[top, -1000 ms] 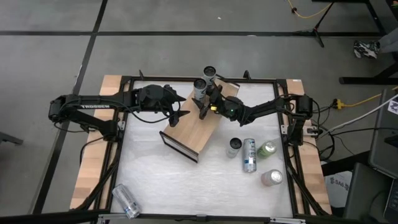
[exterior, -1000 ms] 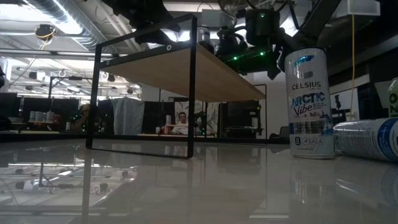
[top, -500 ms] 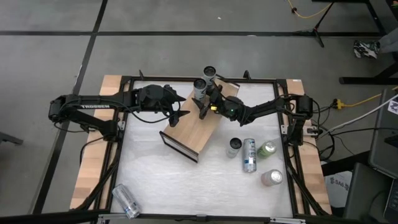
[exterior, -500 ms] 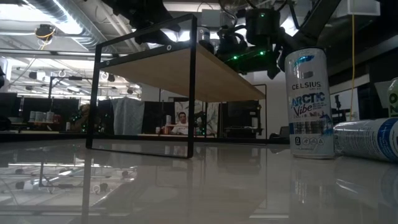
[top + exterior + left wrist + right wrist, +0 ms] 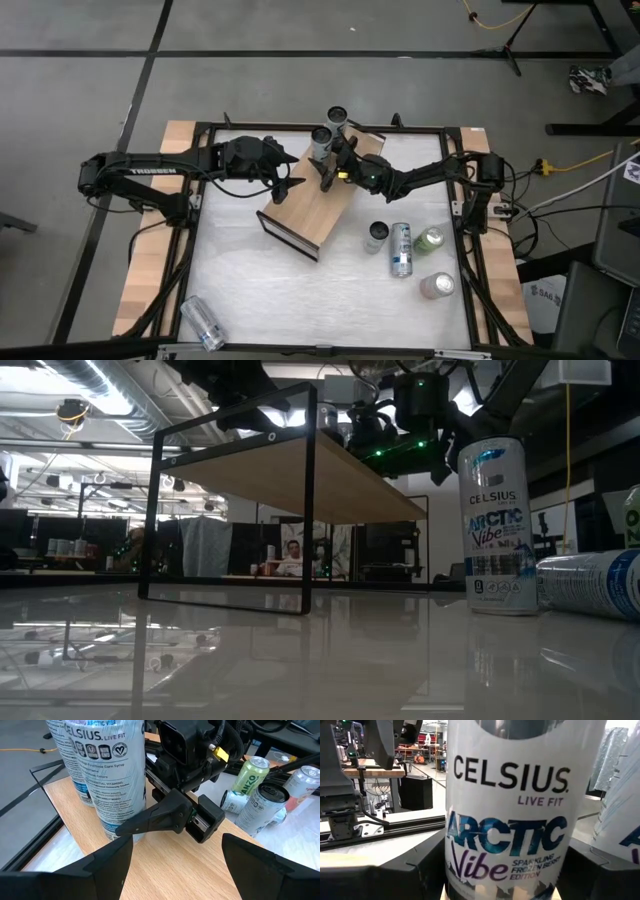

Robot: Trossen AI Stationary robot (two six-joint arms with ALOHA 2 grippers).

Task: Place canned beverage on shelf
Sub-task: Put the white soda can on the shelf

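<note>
The can point(image 5: 321, 143) stands upright on the far end of the shelf point(image 5: 310, 205), just beside a second can point(image 5: 338, 119). The right tool point(image 5: 325, 172) sits around it, fingers spread to either side; whether they touch it I cannot tell. The left tool point(image 5: 291, 187) hangs spread over the shelf's middle, near the can. More cans point(image 5: 402, 250) lie on the tabletop point(image 5: 300, 290).

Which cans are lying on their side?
Two: the silver can at the table's near-left corner, and the blue-and-silver can between the upright ones on the right.
</note>
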